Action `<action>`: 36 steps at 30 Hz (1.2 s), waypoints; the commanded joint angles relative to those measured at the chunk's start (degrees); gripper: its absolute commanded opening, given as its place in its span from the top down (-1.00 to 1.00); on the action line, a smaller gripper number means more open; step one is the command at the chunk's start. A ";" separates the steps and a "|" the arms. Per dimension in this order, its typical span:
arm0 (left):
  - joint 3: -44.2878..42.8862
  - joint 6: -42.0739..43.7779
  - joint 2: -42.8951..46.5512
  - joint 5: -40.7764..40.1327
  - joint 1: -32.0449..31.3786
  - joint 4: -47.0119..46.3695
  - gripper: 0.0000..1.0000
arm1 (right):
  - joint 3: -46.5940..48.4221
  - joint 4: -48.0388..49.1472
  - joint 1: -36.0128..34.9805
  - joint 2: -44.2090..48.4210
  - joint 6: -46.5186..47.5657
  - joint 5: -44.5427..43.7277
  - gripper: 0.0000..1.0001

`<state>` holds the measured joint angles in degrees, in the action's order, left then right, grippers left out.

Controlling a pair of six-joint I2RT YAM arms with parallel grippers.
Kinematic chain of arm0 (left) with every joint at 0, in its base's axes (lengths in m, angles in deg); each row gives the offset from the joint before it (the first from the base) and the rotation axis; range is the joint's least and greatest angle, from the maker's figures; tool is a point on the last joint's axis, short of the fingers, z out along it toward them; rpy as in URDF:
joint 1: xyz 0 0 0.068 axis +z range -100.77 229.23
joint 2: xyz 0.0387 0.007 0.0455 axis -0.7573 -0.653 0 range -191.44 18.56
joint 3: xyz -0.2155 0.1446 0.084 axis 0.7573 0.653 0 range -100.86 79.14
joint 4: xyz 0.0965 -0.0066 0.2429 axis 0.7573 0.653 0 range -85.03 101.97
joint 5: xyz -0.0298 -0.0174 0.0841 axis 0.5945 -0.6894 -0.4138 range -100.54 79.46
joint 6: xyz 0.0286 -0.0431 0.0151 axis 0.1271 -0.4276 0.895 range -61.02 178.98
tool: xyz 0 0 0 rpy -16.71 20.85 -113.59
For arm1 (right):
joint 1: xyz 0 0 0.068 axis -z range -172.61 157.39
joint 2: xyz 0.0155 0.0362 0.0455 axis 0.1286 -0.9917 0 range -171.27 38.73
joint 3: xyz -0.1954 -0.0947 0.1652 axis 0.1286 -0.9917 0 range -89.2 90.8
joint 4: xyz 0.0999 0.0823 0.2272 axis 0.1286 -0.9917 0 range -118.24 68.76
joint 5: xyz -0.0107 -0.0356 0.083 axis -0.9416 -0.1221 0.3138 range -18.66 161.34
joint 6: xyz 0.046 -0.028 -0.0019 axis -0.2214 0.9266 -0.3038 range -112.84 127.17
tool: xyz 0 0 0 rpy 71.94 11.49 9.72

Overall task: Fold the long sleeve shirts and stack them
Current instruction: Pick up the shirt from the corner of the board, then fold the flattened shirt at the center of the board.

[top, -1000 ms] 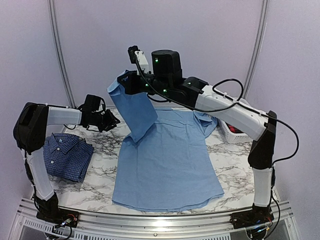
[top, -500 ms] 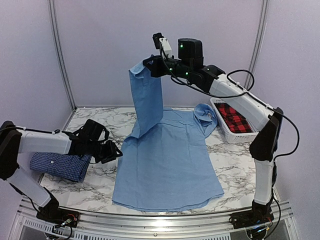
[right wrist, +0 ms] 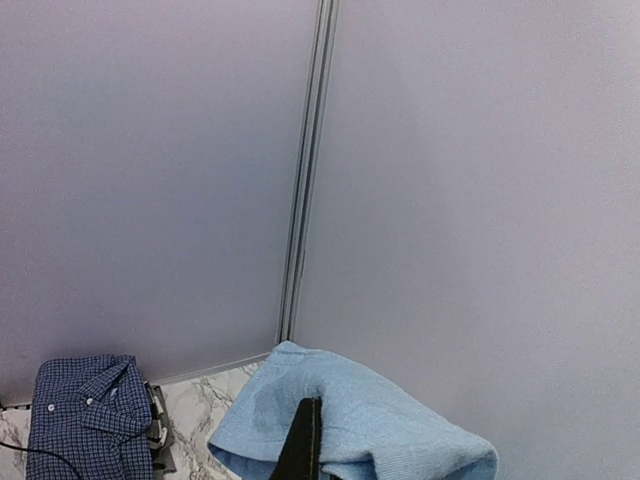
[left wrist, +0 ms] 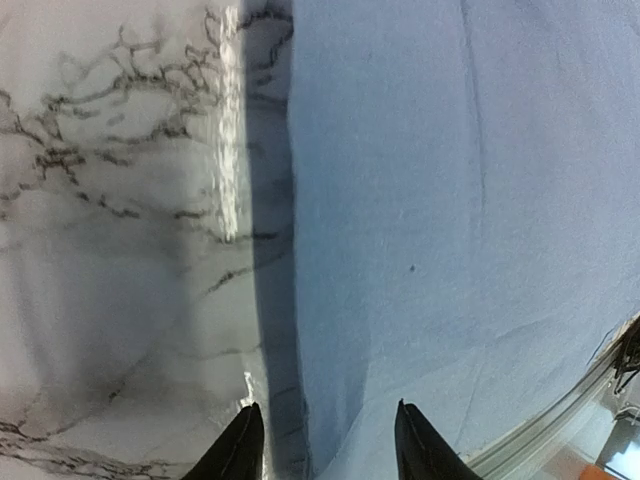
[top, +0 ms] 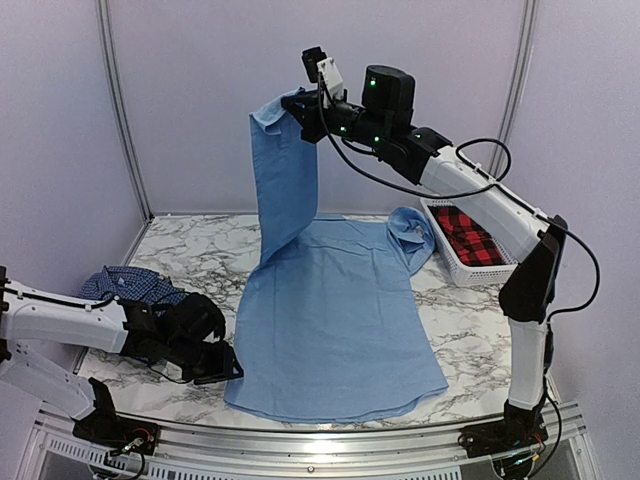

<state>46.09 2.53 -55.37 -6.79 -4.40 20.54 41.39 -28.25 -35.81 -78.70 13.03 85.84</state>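
Note:
A light blue long sleeve shirt [top: 340,320] lies spread flat on the marble table [top: 200,260]. High above the table's back, my right gripper [top: 295,103] is shut on the cuff end of its left sleeve [top: 285,180], which hangs down in a long strip. The right wrist view shows that cuff [right wrist: 350,420] bunched around the closed right gripper [right wrist: 308,450]. My left gripper [top: 222,362] sits low by the shirt's front left corner, open. In the left wrist view the left gripper [left wrist: 325,440] straddles the shirt's edge [left wrist: 450,200] from above. The dark blue checked shirt [top: 130,285] lies folded at the left.
A white basket [top: 450,262] holding red and black plaid cloth stands at the back right. A metal rail [top: 300,440] runs along the table's front edge. Pale walls close in the back and sides.
My left arm swung from the back left, past the checked shirt, down to the light blue shirt's front left corner, its jaws widening. My right gripper carried the sleeve higher and to the right.

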 commanded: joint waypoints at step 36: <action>-41.79 14.47 -34.58 6.51 -14.57 15.41 1.00 | -25.47 11.83 10.43 20.19 4.14 9.16 1.00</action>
<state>6.63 13.83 -87.26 -3.17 -18.28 34.01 19.12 -19.37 -27.53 -61.02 17.86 93.56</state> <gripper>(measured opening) 0.006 0.002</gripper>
